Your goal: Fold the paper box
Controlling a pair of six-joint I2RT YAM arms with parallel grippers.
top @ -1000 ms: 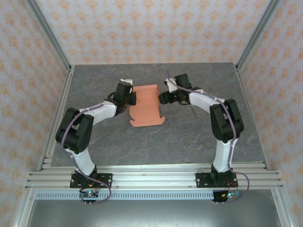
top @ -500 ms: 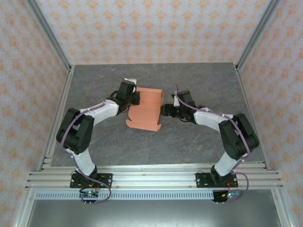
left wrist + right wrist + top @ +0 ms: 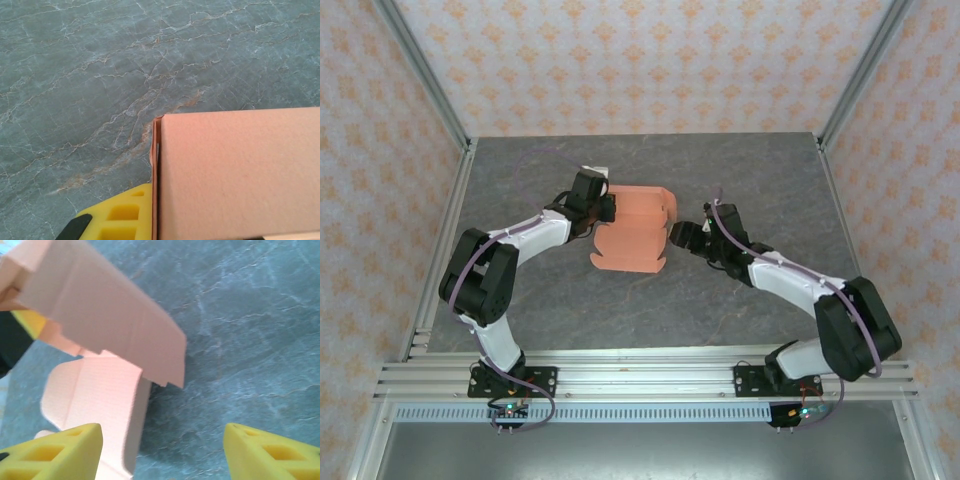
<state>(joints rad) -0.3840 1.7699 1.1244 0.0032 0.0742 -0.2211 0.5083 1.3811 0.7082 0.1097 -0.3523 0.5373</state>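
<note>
The left gripper [image 3: 604,208] pinches the paper box [image 3: 632,240] at its far-left flap; the right gripper [image 3: 676,238] hangs released beside it; thin card seems light, creasable; grip flaps near folds.

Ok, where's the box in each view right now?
Top external: box near the picture's centre.
Left wrist: box at lower right, a flat card face.
Right wrist: box at upper left, one flap raised over a lower panel.
Shared landmark: the left gripper, whose yellow finger sits against the box's edge; it is also at the far left of the right wrist view.
</note>
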